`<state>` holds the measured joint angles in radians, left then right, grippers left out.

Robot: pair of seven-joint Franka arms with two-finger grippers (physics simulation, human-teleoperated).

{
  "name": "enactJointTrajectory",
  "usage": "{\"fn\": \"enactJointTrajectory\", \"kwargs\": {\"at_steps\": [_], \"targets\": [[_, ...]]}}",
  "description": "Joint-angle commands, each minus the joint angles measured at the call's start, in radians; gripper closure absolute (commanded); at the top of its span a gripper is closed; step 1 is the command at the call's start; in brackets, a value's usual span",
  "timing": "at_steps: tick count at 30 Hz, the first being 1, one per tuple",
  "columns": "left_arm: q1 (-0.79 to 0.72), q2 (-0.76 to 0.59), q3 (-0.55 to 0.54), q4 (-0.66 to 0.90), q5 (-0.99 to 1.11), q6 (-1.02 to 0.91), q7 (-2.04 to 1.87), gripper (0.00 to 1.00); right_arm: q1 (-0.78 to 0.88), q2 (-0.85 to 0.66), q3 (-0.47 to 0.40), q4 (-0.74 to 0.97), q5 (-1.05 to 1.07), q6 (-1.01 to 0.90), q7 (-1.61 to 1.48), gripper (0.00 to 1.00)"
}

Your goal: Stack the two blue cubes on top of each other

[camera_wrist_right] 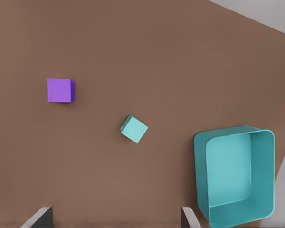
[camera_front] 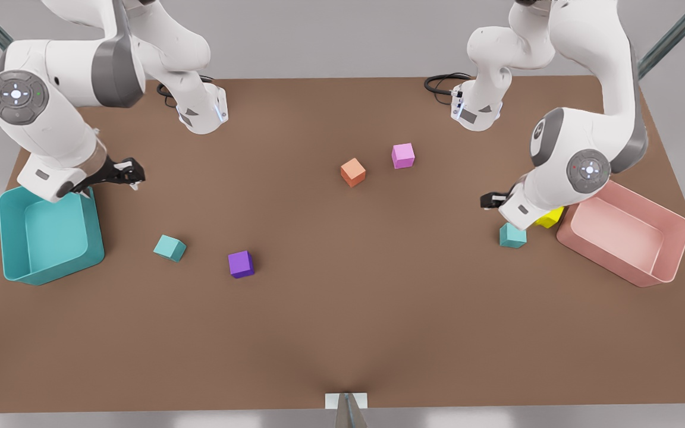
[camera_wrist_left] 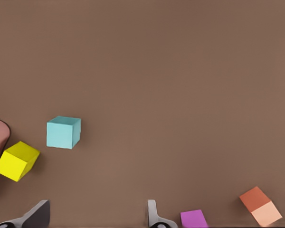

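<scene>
One blue cube point(camera_front: 170, 247) lies on the brown table at the front view's left, near the teal bin; the right wrist view shows this blue cube point(camera_wrist_right: 134, 128) too. The other blue cube point(camera_front: 513, 235) sits at the front view's right beside a yellow cube, and appears as a blue cube point(camera_wrist_left: 63, 132) in the left wrist view. My left gripper point(camera_front: 490, 200) point(camera_wrist_left: 96, 219) hovers open just above and beside that cube, holding nothing. Over the teal bin's far corner, my right gripper point(camera_front: 131, 174) point(camera_wrist_right: 115, 219) hangs open and empty.
A teal bin point(camera_front: 51, 270) stands at the front view's left edge, a pink bin point(camera_front: 601, 257) at its right. A yellow cube point(camera_front: 549, 217) touches the pink bin's corner. A purple cube point(camera_front: 241, 264), an orange cube point(camera_front: 353, 172) and a pink cube point(camera_front: 403, 155) lie mid-table.
</scene>
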<state>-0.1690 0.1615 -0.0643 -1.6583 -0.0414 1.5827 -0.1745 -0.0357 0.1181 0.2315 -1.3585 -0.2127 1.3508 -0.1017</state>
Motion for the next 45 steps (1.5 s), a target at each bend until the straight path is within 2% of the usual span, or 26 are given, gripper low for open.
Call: {"fn": "enactJointTrajectory", "kwargs": {"at_steps": [1,2,5,7,9,12,16,19,24,29,31,33,38,45], "targets": [[-0.012,0.009,-0.019,0.012,-0.026,-0.010,-0.036,0.00,0.002,0.000,-0.006,-0.007,0.007,-0.013,0.051,0.00],[-0.012,0.009,-0.029,0.064,-0.023,-0.010,-0.039,0.00,0.030,0.006,-0.027,-0.007,-0.005,-0.015,0.054,0.00],[-0.003,0.013,-0.029,0.071,-0.017,-0.009,-0.034,0.00,0.054,0.207,-0.060,0.004,-0.056,0.017,0.102,0.00],[0.003,0.018,-0.029,0.098,-0.018,-0.021,-0.031,0.00,0.005,0.308,-0.064,-0.014,-0.113,0.126,0.217,0.00],[0.017,0.061,-0.029,0.095,-0.017,-0.113,-0.033,0.00,-0.116,0.314,-0.064,-0.174,-0.042,0.314,0.234,0.00],[0.020,0.093,-0.029,0.098,-0.015,-0.113,-0.034,0.00,-0.176,0.256,-0.101,-0.326,0.050,0.382,0.292,0.00],[0.020,0.118,-0.031,0.097,-0.018,-0.115,-0.034,0.00,-0.177,0.229,-0.120,-0.531,0.154,0.783,0.398,0.00],[0.022,0.133,-0.031,0.100,-0.020,-0.115,-0.034,0.00,-0.173,0.227,-0.118,-0.610,0.225,0.883,0.431,0.00],[0.020,0.105,-0.071,0.106,-0.040,-0.193,-0.040,0.00,-0.171,0.235,-0.118,-0.633,0.257,0.898,0.431,0.00],[0.207,0.127,-0.068,0.112,-0.005,-0.199,0.253,0.00,-0.174,0.267,-0.121,-0.654,0.256,0.898,0.431,0.00],[0.230,0.130,-0.068,0.124,-0.028,-0.191,0.253,0.00,-0.176,0.267,-0.123,-0.666,0.253,0.898,0.433,0.00],[0.327,0.176,-0.063,0.124,-0.028,-0.098,0.253,0.00,-0.174,0.261,-0.123,-0.695,0.253,0.900,0.435,0.00],[0.321,0.156,-0.137,0.129,-0.018,-0.184,0.250,0.00,-0.167,0.216,-0.121,-0.800,0.253,0.969,0.450,0.00],[0.296,0.162,-0.143,0.140,0.012,-0.216,0.245,0.00,-0.155,0.233,-0.116,-0.814,0.259,1.002,0.477,0.00]]}}
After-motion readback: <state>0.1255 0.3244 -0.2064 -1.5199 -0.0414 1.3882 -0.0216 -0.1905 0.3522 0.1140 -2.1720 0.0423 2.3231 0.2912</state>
